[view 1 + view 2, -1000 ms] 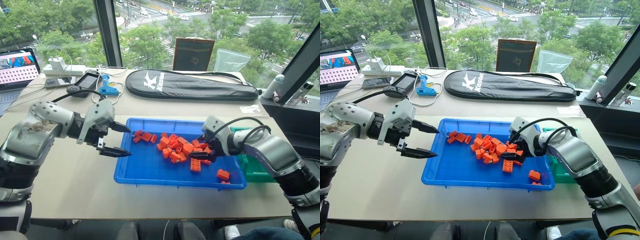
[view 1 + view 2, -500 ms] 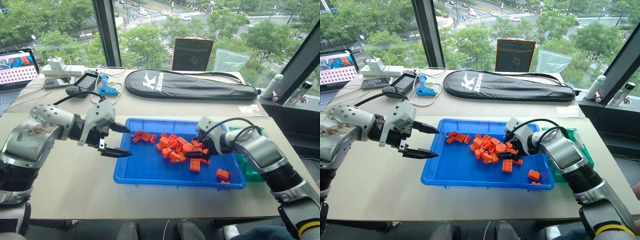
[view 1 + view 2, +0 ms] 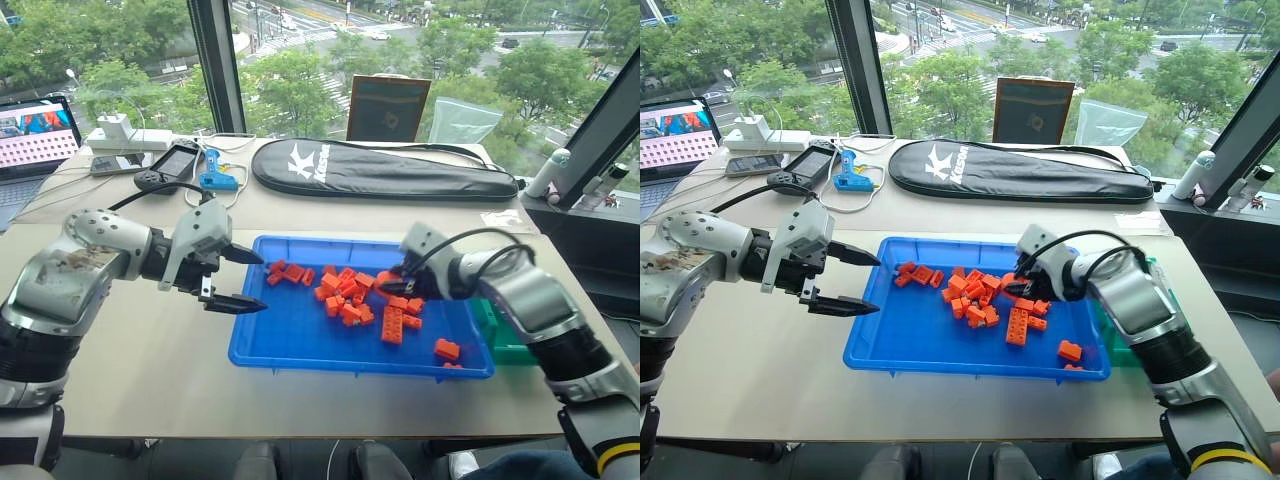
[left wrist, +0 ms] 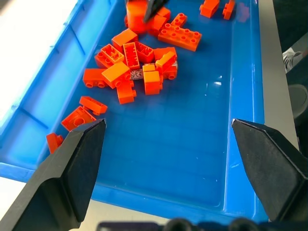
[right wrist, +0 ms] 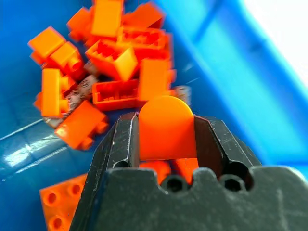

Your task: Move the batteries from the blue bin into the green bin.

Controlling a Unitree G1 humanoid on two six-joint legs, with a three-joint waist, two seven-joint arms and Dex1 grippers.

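- The right gripper point(image 5: 166, 127) is closed on an orange rounded piece point(image 5: 166, 126), just above the orange pile point(image 3: 350, 295) inside the blue bin point(image 3: 300, 345).
- The left gripper point(image 3: 238, 277) hangs with fingers wide apart and empty, over the blue bin's left edge.
- The green bin point(image 3: 500, 335) stands touching the blue bin's right side.

The black racket case point(image 3: 385, 170) reads "Kason" beside a large "K".
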